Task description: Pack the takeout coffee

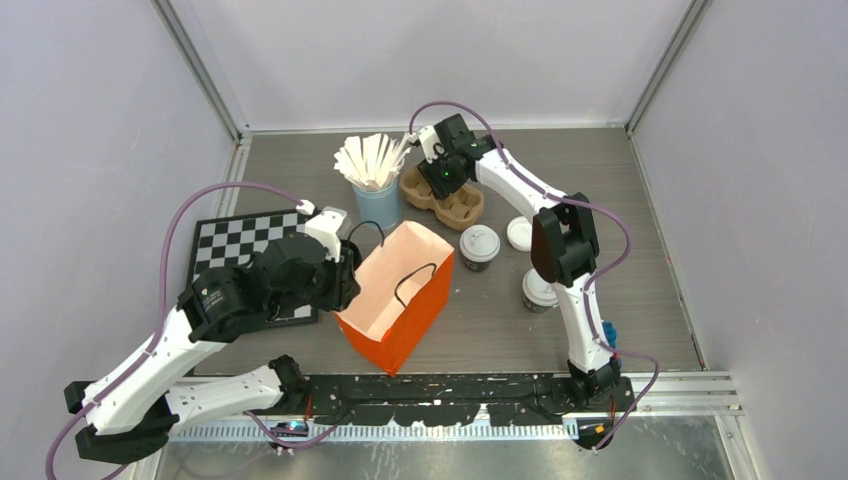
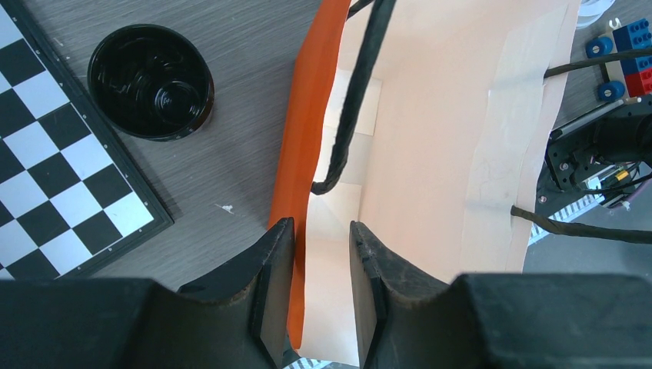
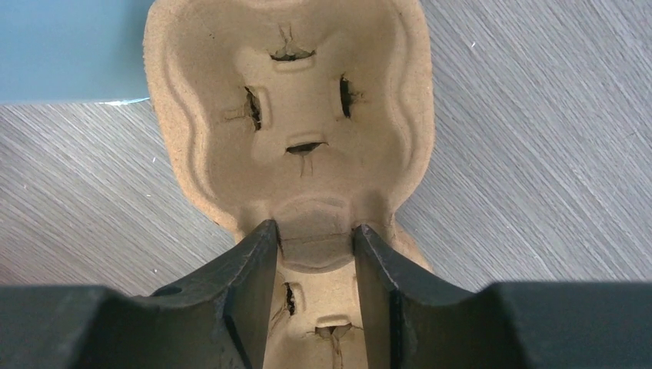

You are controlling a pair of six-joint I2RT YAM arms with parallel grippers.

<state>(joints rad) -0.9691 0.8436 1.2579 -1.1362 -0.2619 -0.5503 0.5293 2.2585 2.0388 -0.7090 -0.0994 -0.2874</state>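
Grey wood-grain table [image 1: 600, 180], pale walls [image 1: 420, 60].
My left gripper [image 2: 321, 227] gapes astride the orange bag [image 2: 296, 138] wall; my right gripper [image 3: 315, 231] flanks the pulp carrier [image 3: 292, 100], grip unclear. My left wrist shows a black dish [image 2: 151, 82] beside the checkerboard [image 2: 61, 169].

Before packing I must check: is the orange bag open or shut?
Open. The orange bag stands on the table with its mouth spread wide, and the left wrist view looks straight down inside to its bare bottom.
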